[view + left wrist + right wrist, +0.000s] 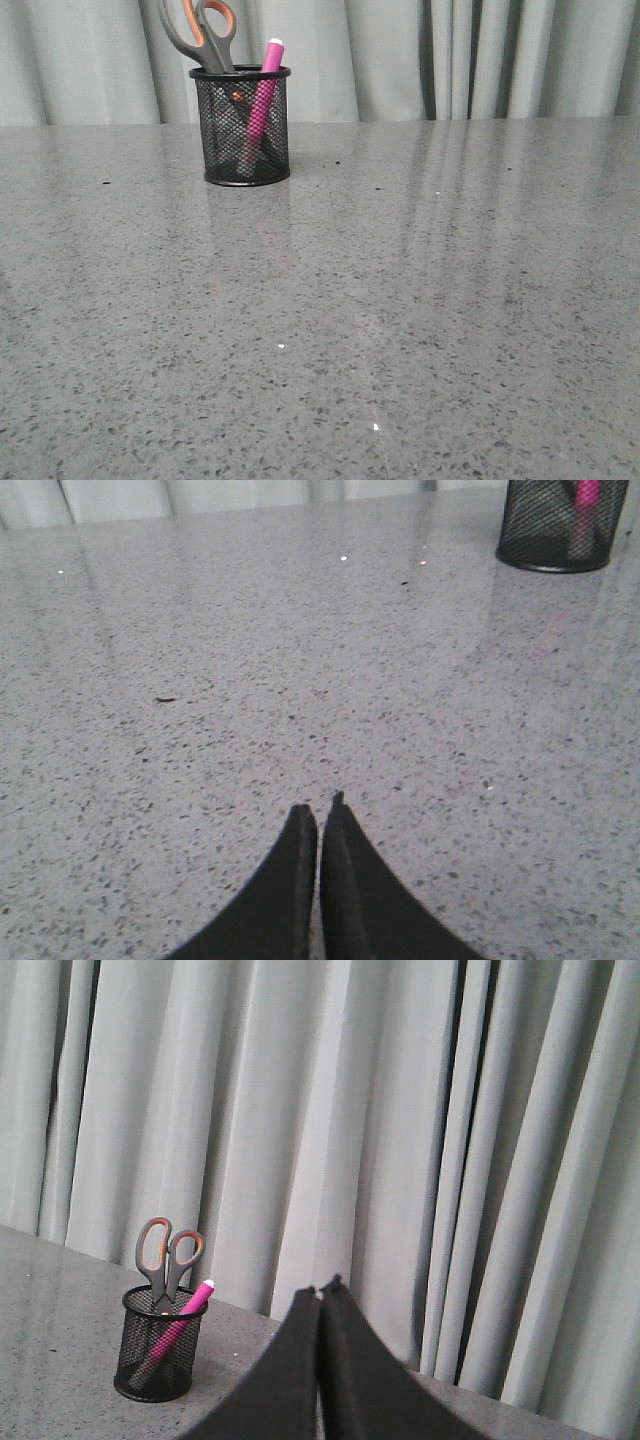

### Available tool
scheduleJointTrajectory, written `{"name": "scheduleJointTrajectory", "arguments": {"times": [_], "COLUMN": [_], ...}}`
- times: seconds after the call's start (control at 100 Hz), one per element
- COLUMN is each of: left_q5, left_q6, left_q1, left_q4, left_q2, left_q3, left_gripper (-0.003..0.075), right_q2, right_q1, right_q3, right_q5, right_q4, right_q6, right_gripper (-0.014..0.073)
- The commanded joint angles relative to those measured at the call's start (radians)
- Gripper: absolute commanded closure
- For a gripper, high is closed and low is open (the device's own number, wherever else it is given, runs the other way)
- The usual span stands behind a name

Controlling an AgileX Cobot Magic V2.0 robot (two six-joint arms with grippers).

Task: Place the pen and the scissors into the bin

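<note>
The black mesh bin (245, 125) stands upright at the far left-centre of the grey table. The scissors (200, 30) stand in it, blades down, with the orange-lined loops above the rim. The magenta pen (264, 95) leans inside it, its white tip just over the rim. In the right wrist view the bin (158, 1358), scissors (167, 1255) and pen (178, 1328) show well away from my right gripper (321, 1288), which is shut and empty, raised. My left gripper (318, 806) is shut and empty, low over bare table; the bin (563, 525) is far from it.
Grey speckled table (400, 300) spreads across the front view, with pale grey curtains (480, 55) behind its far edge. Neither arm shows in the front view.
</note>
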Motion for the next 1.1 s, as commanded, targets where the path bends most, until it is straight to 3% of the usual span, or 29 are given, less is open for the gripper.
{"name": "scheduleJointTrajectory", "arguments": {"times": [0.0, 1.09], "left_q5": [-0.042, -0.042], "left_q6": [-0.018, -0.018], "left_q1": [0.003, 0.003], "left_q4": [0.027, 0.027], "left_q2": [-0.031, -0.031], "left_q3": [0.045, 0.045], "left_gripper": [0.0739, 0.0739], "right_q2": [0.013, 0.013], "right_q1": [-0.002, -0.010], "right_q3": [-0.021, -0.021], "right_q5": [-0.054, -0.010], "right_q4": [-0.011, -0.011], "right_q6": [0.001, 0.001], "right_gripper": [0.0662, 0.0662]}}
